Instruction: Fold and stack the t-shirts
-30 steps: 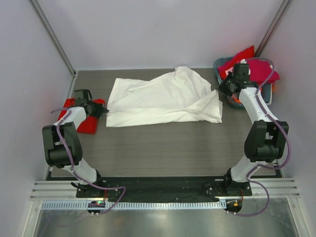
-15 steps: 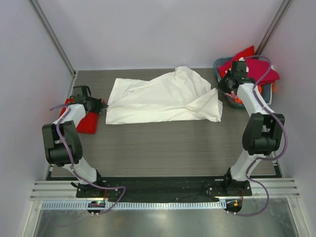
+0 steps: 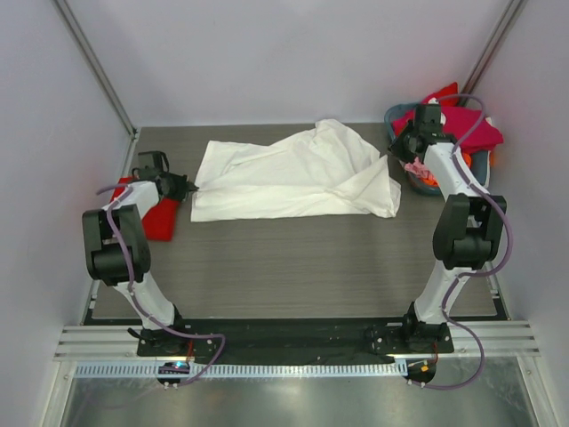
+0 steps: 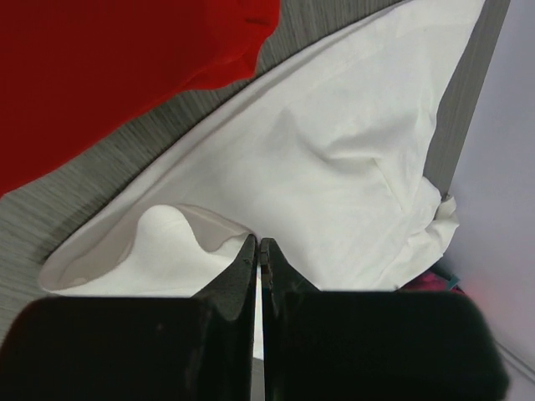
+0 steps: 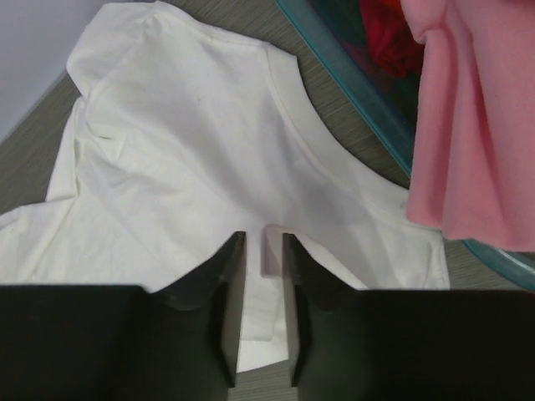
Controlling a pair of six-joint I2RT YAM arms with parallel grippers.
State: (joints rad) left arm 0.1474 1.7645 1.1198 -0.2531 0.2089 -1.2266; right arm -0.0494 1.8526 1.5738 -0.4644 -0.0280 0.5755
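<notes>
Left wrist view: the left gripper [image 4: 258,244] has its jaws pressed together, tips at the near edge of the white t-shirt [image 4: 334,150]. Whether a fold is pinched between them cannot be told. The shirt spreads ahead of the tips and to their right, rumpled, lying on the table [image 4: 75,200]. Farther ahead and to the left lies the red t-shirt [image 4: 100,67], parted from the white one by a strip of bare table.

Right wrist view: the right gripper [image 5: 265,238] has its jaws a narrow gap apart above the white t-shirt, with cloth showing through the gap; no grip is evident. The shirt runs ahead and to the left of the tips. Ahead to the right, the pink t-shirt [image 5: 468,125] hangs over the rim of the basket [image 5: 359,88].
</notes>
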